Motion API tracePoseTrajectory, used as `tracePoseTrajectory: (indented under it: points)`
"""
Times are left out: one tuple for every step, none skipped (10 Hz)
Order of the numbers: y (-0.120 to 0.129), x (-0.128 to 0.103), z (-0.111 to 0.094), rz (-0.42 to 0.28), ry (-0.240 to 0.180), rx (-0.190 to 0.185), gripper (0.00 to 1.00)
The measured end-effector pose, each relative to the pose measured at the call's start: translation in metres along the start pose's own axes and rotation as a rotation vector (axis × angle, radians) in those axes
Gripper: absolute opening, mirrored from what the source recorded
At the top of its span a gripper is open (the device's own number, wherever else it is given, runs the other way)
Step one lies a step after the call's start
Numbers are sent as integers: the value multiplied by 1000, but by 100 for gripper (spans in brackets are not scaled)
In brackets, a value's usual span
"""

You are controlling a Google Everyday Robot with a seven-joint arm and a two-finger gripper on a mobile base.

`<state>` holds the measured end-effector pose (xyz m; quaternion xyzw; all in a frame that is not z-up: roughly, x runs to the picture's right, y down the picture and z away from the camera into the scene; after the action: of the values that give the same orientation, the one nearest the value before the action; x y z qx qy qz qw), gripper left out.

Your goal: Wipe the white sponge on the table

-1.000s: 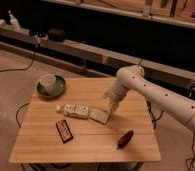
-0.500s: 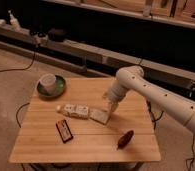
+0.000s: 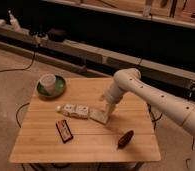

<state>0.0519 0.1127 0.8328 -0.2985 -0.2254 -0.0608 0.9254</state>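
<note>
The tabletop (image 3: 86,145) is pale planked wood with a matt finish. The sponge (image 3: 97,117) looks dull and soft. The hand (image 3: 109,106), held above the sponge, and the arm (image 3: 156,100) are smooth off-white plastic.

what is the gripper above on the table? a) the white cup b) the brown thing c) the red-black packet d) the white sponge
d: the gripper is above the white sponge near the middle of the table, just right of the lying white bottle.

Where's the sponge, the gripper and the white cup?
Small flat off-white sponge (image 3: 97,117): camera view, its left half.
Gripper (image 3: 108,108): camera view, its tip, at the sponge's right end.
White cup (image 3: 48,83): camera view, its side wall.
</note>
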Motion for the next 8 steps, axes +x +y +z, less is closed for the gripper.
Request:
tracePoseTrajectory:
  points:
    - [1, 2, 8, -5, 11, -14, 65]
    - [2, 6, 17, 1, 28, -29, 65]
    - [2, 9, 25, 10, 44, -40, 65]
    - [2, 11, 36, 19, 58, -51, 65]
    - [2, 9, 46, 25, 65, -61, 65]
    - [2, 5, 54, 25, 69, -70, 65]
    - [4, 1, 63, 26, 75, -84, 65]
    - [5, -1, 70, 27, 84, -94, 65]
